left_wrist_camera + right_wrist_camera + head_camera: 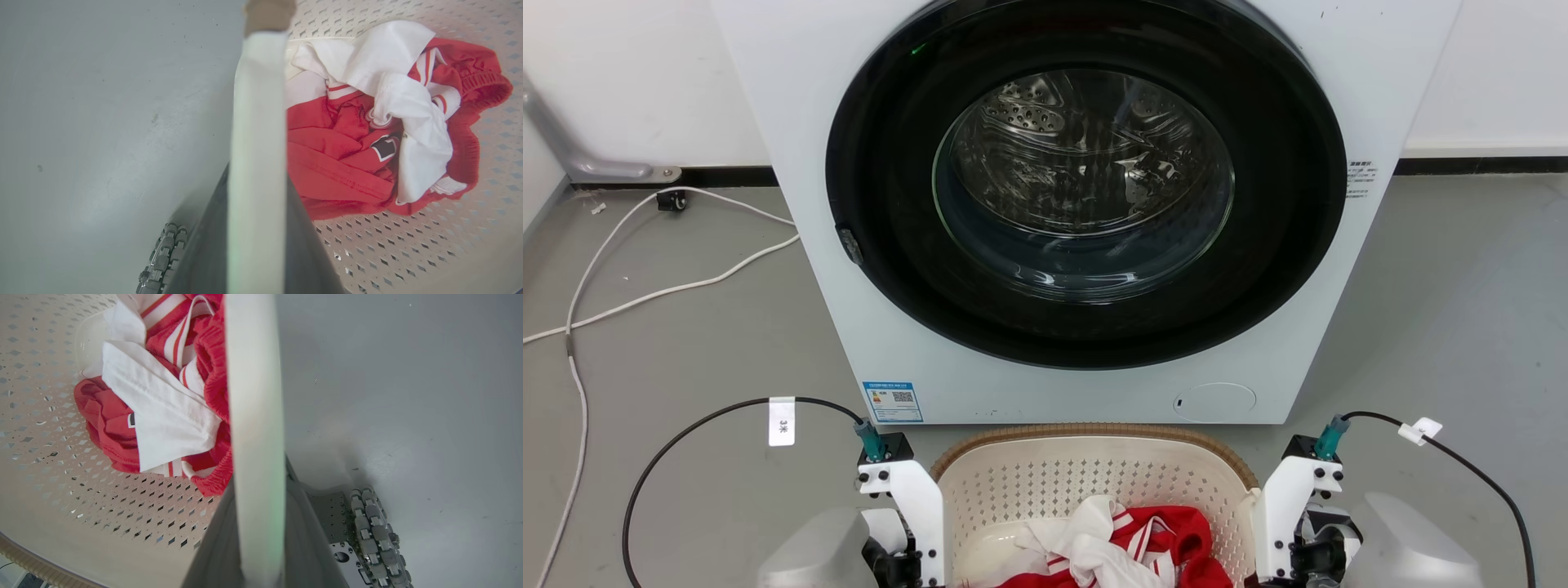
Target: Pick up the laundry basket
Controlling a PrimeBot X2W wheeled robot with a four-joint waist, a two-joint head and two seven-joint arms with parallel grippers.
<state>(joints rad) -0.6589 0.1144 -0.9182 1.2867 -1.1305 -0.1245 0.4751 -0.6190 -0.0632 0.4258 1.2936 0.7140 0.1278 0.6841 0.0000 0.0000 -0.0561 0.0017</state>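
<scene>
The dark fingers (204, 261) of the left gripper (257, 183) lie flat against both sides of a smooth white handle bar (257, 122), clamped on it. The right gripper (258, 473) grasps the opposite handle (255, 396) the same way, its fingers (306, 539) pressed to the bar.

Both handles belong to the laundry basket (1094, 430), which sits between the two grippers just in front of the washing machine (1094, 392). It is a rounded-rectangular tub of cream-white plastic. Its walls are pierced with rows of small diamond holes, and its rim is a brown, ribbed, woven-look band.

Inside lie crumpled clothes (1127, 547): soft red knit with ribbed cuffs, and white cloth with red stripes.

The machine is a glossy white box with a round, black-ringed glass door (1086, 180). The floor (1462, 327) is smooth matt grey.
</scene>
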